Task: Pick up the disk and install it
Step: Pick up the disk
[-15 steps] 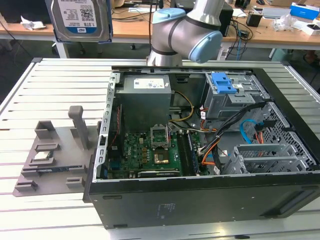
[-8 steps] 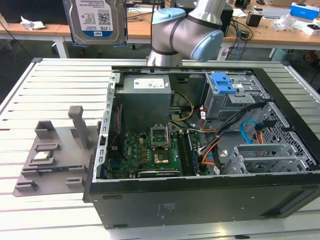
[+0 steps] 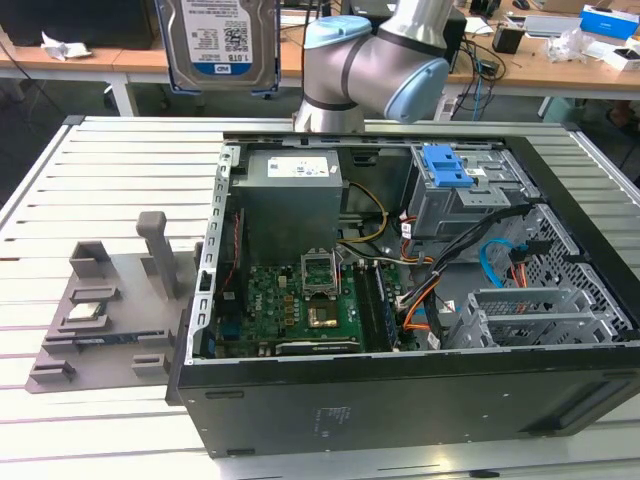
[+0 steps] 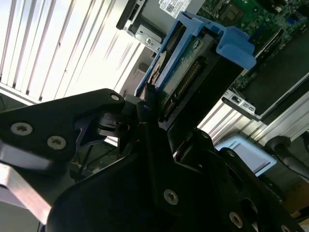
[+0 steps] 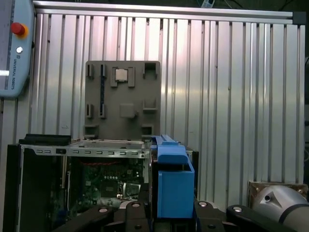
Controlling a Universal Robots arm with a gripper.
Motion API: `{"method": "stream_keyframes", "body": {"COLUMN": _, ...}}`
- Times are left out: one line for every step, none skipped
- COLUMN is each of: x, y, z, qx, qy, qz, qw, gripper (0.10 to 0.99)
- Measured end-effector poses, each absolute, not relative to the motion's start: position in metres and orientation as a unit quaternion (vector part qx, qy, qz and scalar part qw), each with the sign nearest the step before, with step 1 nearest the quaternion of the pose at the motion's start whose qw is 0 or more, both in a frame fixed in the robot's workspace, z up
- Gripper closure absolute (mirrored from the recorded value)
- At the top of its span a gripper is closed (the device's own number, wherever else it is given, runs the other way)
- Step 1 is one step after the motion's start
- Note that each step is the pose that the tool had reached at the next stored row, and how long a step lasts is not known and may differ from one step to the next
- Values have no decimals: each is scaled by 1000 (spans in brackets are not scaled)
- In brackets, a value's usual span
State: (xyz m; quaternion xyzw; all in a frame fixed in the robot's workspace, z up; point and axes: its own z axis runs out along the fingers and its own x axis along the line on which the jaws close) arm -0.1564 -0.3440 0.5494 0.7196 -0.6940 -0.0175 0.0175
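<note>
The disk point(image 3: 222, 45) hangs high above the slatted table, beyond the open computer case point(image 3: 400, 400), its white-and-blue label facing the exterior camera and blue rails along its sides. In the second wrist view my gripper point(image 4: 159, 104) is shut on the disk point(image 4: 186, 67), with black fingers point(image 4: 147, 99) clamped at its connector end. The first wrist view shows the blue carrier point(image 5: 174, 186) edge-on between the gripper's black parts point(image 5: 173, 215). The grey drive bay point(image 3: 465, 205), with its blue latch point(image 3: 448, 165), sits in the case's far corner at the exterior view's right, well below the disk.
The arm's base and shoulder stand behind the case. Inside lie a power supply point(image 3: 293, 200), a green motherboard point(image 3: 300, 300) and cable bundles point(image 3: 440, 270). A grey fixture plate point(image 3: 110, 300) holding a small silver chip point(image 3: 90, 310) rests on the table. A pendant with a red button point(image 5: 15, 48) is nearby.
</note>
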Motion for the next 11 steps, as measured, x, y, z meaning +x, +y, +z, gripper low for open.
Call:
{"method": "stream_keyframes", "body": {"x": -154, "y": -344, "z": 549, "qx": 720, "qy": -694, "qz": -17, "qw": 17, "gripper": 722}}
{"method": "stream_keyframes", "body": {"x": -151, "y": -344, "z": 549, "qx": 720, "qy": -694, "qz": -18, "qw": 18, "gripper": 722}}
{"method": "stream_keyframes", "body": {"x": -147, "y": -344, "z": 549, "qx": 720, "qy": -694, "qz": -18, "qw": 18, "gripper": 722}}
{"method": "stream_keyframes", "body": {"x": -145, "y": -344, "z": 549, "qx": 720, "qy": -694, "qz": -18, "qw": 18, "gripper": 722}}
{"method": "stream_keyframes", "body": {"x": -141, "y": -344, "z": 549, "qx": 720, "qy": -694, "qz": -18, "qw": 18, "gripper": 722}}
{"method": "stream_keyframes", "body": {"x": -137, "y": -344, "z": 549, "qx": 720, "qy": -694, "qz": -18, "qw": 18, "gripper": 722}}
{"method": "stream_keyframes", "body": {"x": -130, "y": -344, "z": 549, "qx": 720, "qy": -694, "qz": -18, "qw": 18, "gripper": 722}}
{"method": "stream_keyframes", "body": {"x": -128, "y": -344, "z": 549, "qx": 720, "qy": -694, "qz": -18, "qw": 18, "gripper": 722}}
{"method": "stream_keyframes", "body": {"x": -125, "y": -344, "z": 549, "qx": 720, "qy": -694, "qz": -18, "qw": 18, "gripper": 722}}
{"method": "stream_keyframes", "body": {"x": -120, "y": -344, "z": 549, "qx": 720, "qy": -694, "qz": -18, "qw": 18, "gripper": 722}}
{"method": "stream_keyframes", "body": {"x": -117, "y": -344, "z": 549, "qx": 720, "qy": -694, "qz": -18, "qw": 18, "gripper": 722}}
